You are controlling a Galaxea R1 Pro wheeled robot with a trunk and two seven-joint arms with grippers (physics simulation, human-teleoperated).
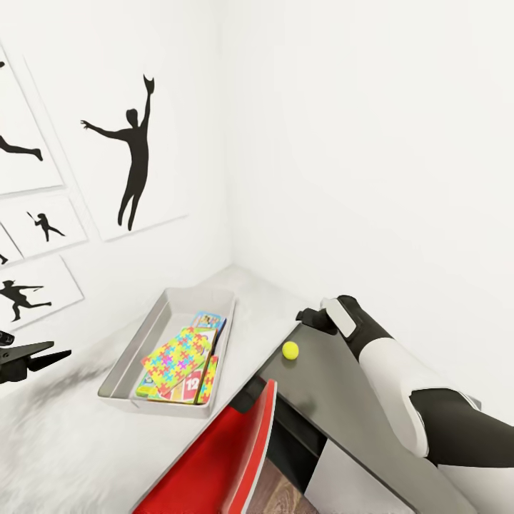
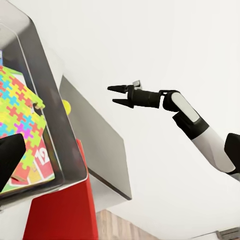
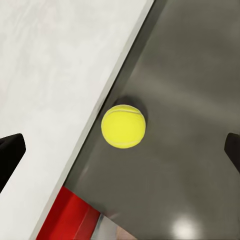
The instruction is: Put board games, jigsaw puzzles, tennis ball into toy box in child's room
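The tennis ball (image 1: pixel 290 350) (image 3: pixel 123 126) rests on the table's dark grey lower section (image 1: pixel 335 389), right beside the edge of the pale top (image 1: pixel 64 435). My right gripper (image 1: pixel 308 316) (image 2: pixel 119 96) (image 3: pixel 121 152) hovers over it, open, with the ball between its spread fingers and untouched. The toy box (image 1: pixel 132 350) (image 2: pixel 47 100) sits on the pale top. Inside it a jigsaw puzzle (image 1: pixel 177 353) (image 2: pixel 17 115) lies on a green-red board game (image 1: pixel 187 385), with a small blue board game (image 1: pixel 211 320) behind. My left gripper (image 1: pixel 39 355) hangs open and empty at the left of the toy box.
A red chair back (image 1: pixel 221 457) (image 2: pixel 65 210) stands against the table's front edge, just below the toy box. White walls close the corner behind the table, with black silhouette posters (image 1: pixel 132 160) on the left wall. Wood floor (image 1: pixel 275 492) shows under the desk.
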